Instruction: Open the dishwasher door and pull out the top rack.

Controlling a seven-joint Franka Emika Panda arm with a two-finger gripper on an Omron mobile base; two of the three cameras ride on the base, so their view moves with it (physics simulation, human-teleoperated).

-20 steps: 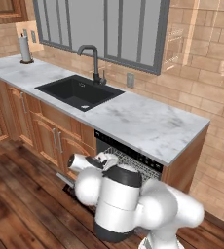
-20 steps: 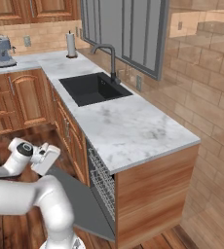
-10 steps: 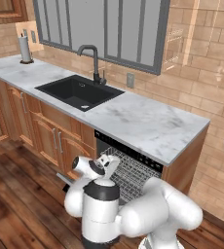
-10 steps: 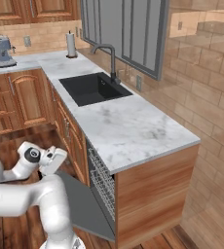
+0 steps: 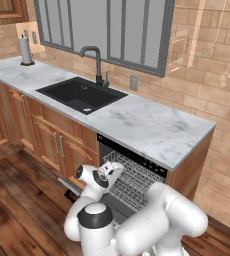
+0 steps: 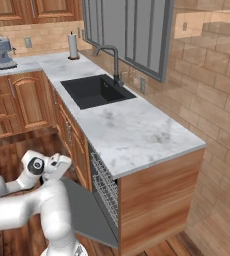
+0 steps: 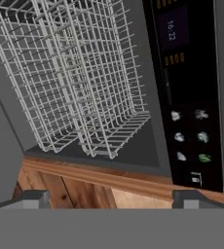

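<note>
The dishwasher door (image 6: 87, 212) lies open at lower centre; the top rack (image 7: 80, 82) fills the upper left. Our gripper (image 7: 109, 197) is released, grasping nothing; we should hook a front wire squarely.

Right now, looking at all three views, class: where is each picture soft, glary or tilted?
Left base view: soft throughout, with pale glare on the brick wall. Right base view: equally soft, window light reflecting on the marble counter. Hand view: rolled sideways, so the control strip runs vertically; the wire of the top rack is fairly crisp, the strip's icons smeared.
</note>
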